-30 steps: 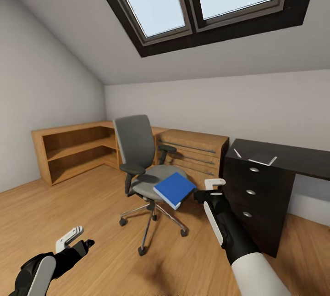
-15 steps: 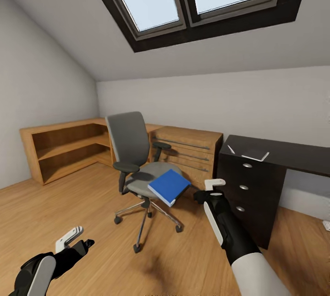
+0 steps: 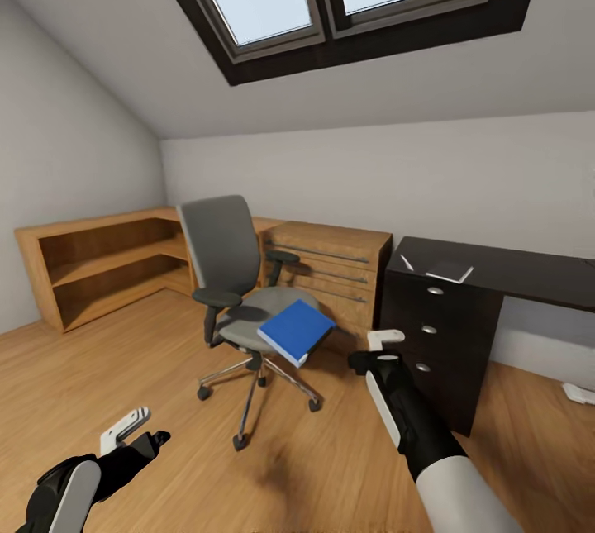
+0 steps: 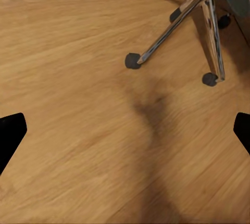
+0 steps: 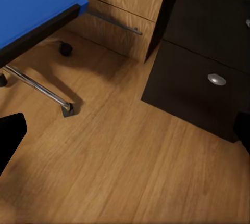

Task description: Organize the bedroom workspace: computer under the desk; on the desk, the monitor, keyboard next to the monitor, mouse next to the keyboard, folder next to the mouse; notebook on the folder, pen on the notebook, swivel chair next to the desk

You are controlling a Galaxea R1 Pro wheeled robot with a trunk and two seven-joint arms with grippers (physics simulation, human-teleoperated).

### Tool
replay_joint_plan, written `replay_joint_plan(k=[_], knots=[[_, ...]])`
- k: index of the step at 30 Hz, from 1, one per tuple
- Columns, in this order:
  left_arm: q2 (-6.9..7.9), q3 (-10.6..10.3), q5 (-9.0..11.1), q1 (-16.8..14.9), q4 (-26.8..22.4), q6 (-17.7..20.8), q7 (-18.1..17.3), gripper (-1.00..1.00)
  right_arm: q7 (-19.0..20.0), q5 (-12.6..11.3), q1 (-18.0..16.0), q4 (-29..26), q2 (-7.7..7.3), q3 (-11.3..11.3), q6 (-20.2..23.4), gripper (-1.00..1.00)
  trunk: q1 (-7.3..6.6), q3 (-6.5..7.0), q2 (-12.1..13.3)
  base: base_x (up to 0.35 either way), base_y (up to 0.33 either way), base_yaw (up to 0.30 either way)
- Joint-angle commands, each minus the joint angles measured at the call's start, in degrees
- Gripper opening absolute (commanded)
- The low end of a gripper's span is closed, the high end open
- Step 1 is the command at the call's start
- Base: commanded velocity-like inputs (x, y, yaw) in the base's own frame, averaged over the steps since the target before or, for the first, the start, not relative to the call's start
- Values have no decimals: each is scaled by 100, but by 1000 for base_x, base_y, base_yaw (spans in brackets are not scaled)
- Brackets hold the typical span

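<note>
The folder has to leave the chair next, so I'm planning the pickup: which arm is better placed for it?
Probably the right: the right gripper hangs beside the folder on the swivel chair, while the left gripper sits low, away from the seat.

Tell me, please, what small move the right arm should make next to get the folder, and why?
Probably ease the right gripper forward and toward the swivel chair. The blue folder lies on the seat, overhanging its front edge, and the gripper hangs beside it with its fingers apart, not yet around that edge. The desk is close by on the other side.
</note>
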Motion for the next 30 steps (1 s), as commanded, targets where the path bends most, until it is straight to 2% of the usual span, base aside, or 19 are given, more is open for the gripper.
replay_joint_plan(k=[1, 6, 7, 11, 30], knots=[[1, 2, 62, -3, -6, 18, 49, 100, -20, 14, -4, 44, 0, 11, -26, 100, -1, -16, -3, 0, 0, -51], [1, 2, 62, -3, -6, 18, 49, 100, -18, 22, -4, 364, 0, 12, -412, 100, -1, -61, -3, 0, 0, -27], [1, 2, 62, -3, -6, 18, 49, 100, -17, 29, -10, 632, 1, 12, -741, 100, -1, -70, -3, 0, 0, -7], [1, 2, 62, -3, -6, 18, 49, 100, -17, 34, -12, 801, 3, 13, -925, 100, -1, -106, -3, 0, 0, -4], [9, 11, 62, -3, -21, 18, 49, 100, -34, 33, -13, 885, 4, 30, -1055, 100, -1, -277, -3, 0, 0, 0]])
